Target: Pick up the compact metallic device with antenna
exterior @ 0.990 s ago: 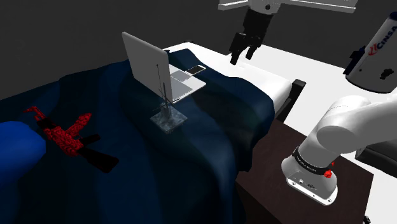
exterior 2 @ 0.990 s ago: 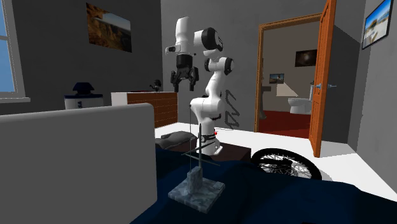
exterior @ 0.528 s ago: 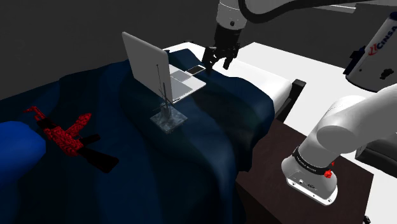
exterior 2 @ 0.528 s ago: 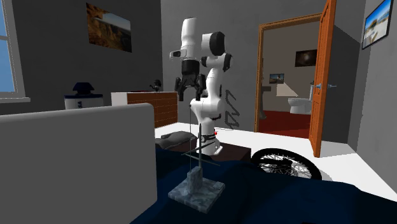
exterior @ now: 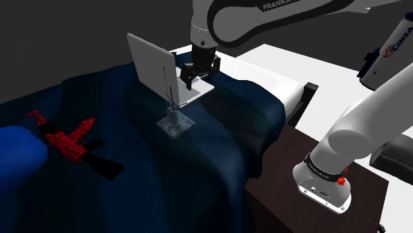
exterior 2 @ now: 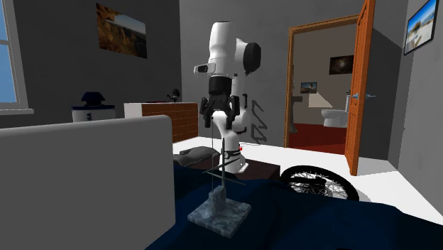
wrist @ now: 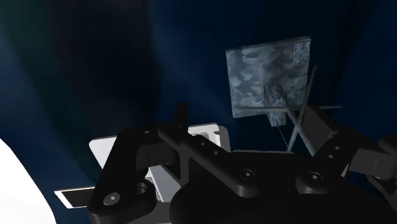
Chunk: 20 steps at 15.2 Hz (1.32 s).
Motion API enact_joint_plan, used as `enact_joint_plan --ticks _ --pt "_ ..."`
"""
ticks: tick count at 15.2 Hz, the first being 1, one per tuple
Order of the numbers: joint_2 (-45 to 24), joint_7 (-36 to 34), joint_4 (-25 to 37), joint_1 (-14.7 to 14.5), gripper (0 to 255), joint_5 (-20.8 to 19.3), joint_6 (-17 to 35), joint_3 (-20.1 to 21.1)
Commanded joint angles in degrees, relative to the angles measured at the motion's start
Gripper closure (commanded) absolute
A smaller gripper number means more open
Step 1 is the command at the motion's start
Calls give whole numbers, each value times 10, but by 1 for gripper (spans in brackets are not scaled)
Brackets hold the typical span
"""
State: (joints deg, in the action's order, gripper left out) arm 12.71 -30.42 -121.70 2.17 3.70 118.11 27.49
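The gripper [exterior: 196,77] hangs spread open and empty over the laptop [exterior: 153,65] keyboard, near its upright screen. The antenna device [exterior: 175,123] stands apart from the hand, past the laptop's edge, with open blue bedcover [exterior: 218,132] around it.

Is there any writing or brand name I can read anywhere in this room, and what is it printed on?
"FRANKA": on the white arm; the letters after it are unreadable.
"CINSA": on a white rounded object at the shoulder view's right edge, beside a red mark.
The laptop and the wall pictures show no readable text.
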Motion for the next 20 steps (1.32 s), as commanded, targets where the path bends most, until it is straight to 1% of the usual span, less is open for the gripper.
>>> enact_joint_plan --ticks 1,4,8,15,17,18,20 --pt "-46 -41 30 1 0 -27 10 21" --pt "-122 -102 81 -3 0 -80 19 44" --pt "-225 -178 161 -28 0 -155 15 54" --pt "-244 -192 128 -33 0 -172 62 48" --pt "-246 -193 126 -34 0 -173 66 47" --pt "-247 -194 127 -34 255 -174 65 47" --pt "-248 -194 128 -34 255 -174 65 47"
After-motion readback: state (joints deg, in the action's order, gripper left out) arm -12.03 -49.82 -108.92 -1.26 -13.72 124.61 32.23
